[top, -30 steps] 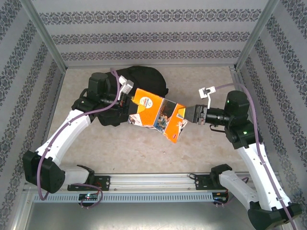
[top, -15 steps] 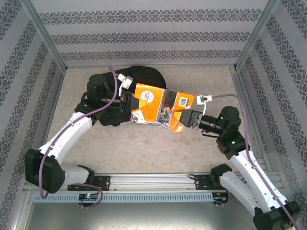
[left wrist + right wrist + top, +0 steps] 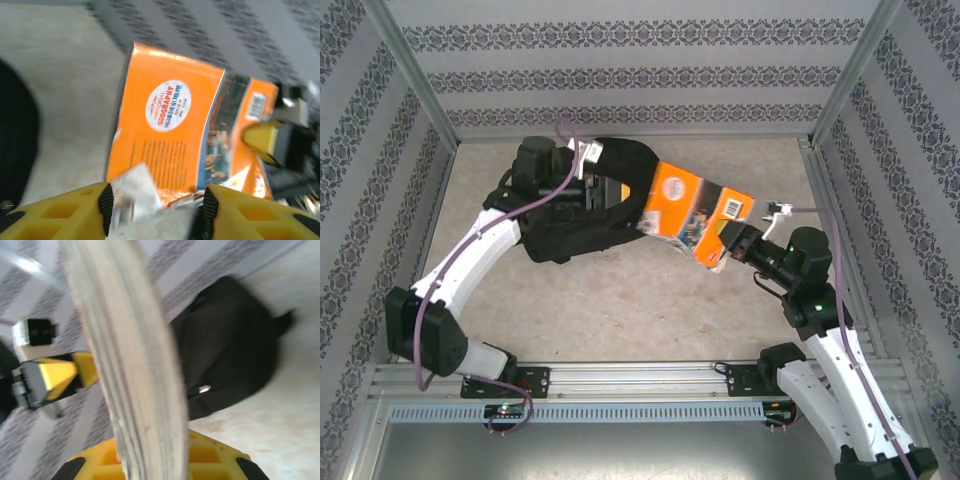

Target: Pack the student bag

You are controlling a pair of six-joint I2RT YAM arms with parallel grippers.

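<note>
Student bag (image 3: pixel 575 238): black, slumped at the table's (image 3: pixel 620 310) back left, contents hidden. Orange geography book (image 3: pixel 692 210): aloft, tilted, left end over the bag's right edge. Right gripper (image 3: pixel 732 243) clamped on its right end. Left gripper (image 3: pixel 157 210): by the bag, fingers apart. Bare table in front; patterned walls (image 3: pixel 640 75) near behind.

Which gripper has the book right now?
The right gripper, clamped on the book at its page edge. The left gripper is open, clear of it.

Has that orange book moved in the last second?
Yes. The orange book has shifted rightward and farther from the base rail, toward the back wall.
</note>
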